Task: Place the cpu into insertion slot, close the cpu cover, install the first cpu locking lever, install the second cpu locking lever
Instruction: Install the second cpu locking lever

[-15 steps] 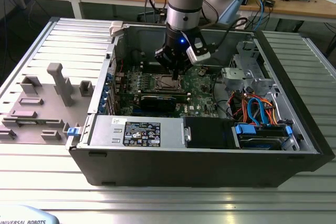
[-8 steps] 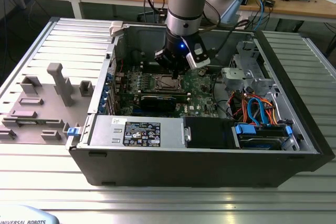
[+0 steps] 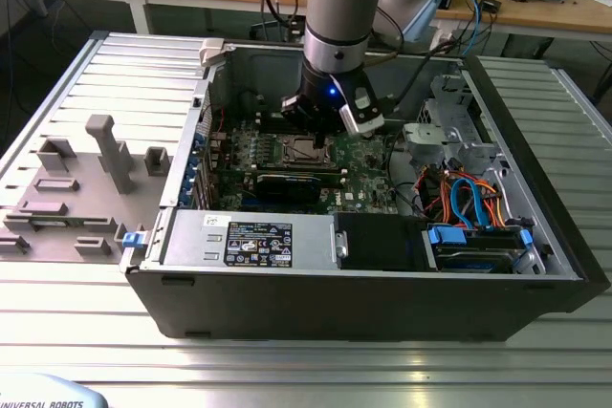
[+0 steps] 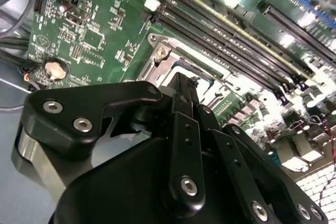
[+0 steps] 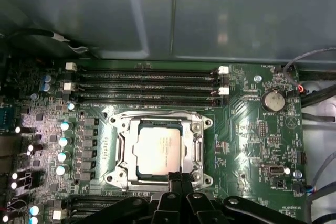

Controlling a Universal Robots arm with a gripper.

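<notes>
The cpu (image 5: 157, 148) lies flat in the insertion slot (image 5: 110, 120), silver top up. The cpu cover (image 5: 197, 145) is down around it as a silver frame. In the first wrist view my gripper (image 5: 180, 176) is shut, with its black tips together at the cover's edge, touching or just above the frame. The second wrist view shows the gripper (image 4: 184, 83) tips over the slot's metal rim (image 4: 157, 53). In the exterior view the gripper (image 3: 318, 140) hangs inside the open computer case, right over the insertion slot (image 3: 298, 150). I cannot tell how the locking levers stand.
Long black memory slots (image 5: 147, 85) run beside the socket, with the case wall (image 5: 157, 19) beyond them. A black graphics card (image 3: 287, 183), a power supply (image 3: 249, 236) and bundled cables (image 3: 469, 198) crowd the case. A grey fixture (image 3: 86, 179) sits at the exterior view's left.
</notes>
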